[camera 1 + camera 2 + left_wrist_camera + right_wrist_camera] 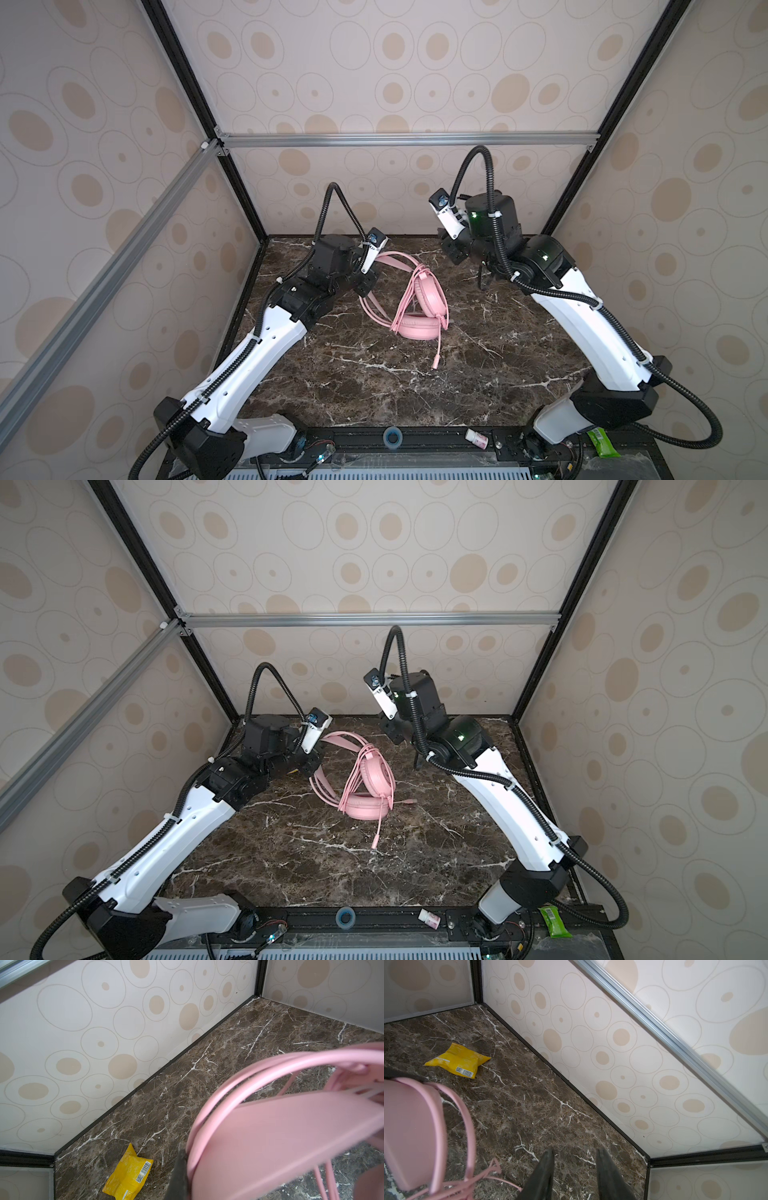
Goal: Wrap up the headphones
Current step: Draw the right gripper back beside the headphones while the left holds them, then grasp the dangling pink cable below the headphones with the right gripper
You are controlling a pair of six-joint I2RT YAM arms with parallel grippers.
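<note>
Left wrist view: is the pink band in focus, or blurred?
Left wrist: the headphones sit close to the lens, soft and smeared; marble table and yellow packet are sharp. Right wrist: same softness on them; the open right tool is dark but readable. Both top views: even light, no glare.

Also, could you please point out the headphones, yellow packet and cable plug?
headphones (417, 326): in a top view, lower earcup.
yellow packet (456, 1060): right wrist view, middle.
cable plug (434, 365): in a top view, tip.

No words can be read. The crumpled yellow foil packet (128, 1176) on the dark marble worktop (228, 1053) bears a barcode (146, 1167) and a QR code (139, 1178); its other print is too small.
</note>
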